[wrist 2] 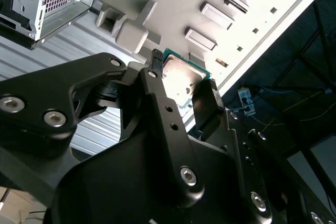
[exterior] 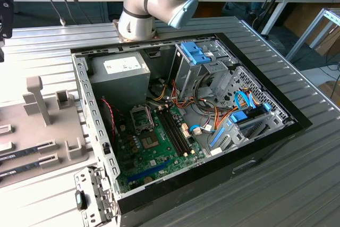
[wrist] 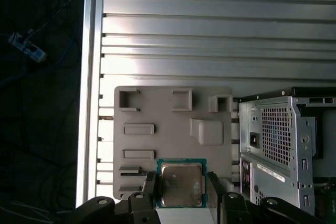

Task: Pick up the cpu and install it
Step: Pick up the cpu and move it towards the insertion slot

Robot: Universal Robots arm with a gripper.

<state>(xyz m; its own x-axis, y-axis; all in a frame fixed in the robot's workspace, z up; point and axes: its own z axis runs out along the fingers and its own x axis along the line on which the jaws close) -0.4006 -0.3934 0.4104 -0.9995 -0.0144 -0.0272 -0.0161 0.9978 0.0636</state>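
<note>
The cpu (wrist: 181,187) is a small square chip with a dull silver top and a thin green rim. It sits between the two black fingers of my gripper (wrist: 181,174), which is shut on its edges. In the second wrist view the cpu (wrist 2: 178,77) hangs in the gripper (wrist 2: 185,69) well above the grey holder tray (wrist 2: 173,3). In the exterior view the motherboard's socket (exterior: 142,118) lies open inside the computer case (exterior: 180,110), and the arm's base (exterior: 143,3) stands behind the case.
The grey holder tray (exterior: 48,126) lies at the exterior view's left, with memory sticks (exterior: 26,150) in its slots. Inside the case are a grey power-supply box (exterior: 119,73), drive cages (exterior: 207,67) and loose cables (exterior: 212,120). The ribbed metal table (wrist: 210,35) ends at an edge (wrist: 86,103).
</note>
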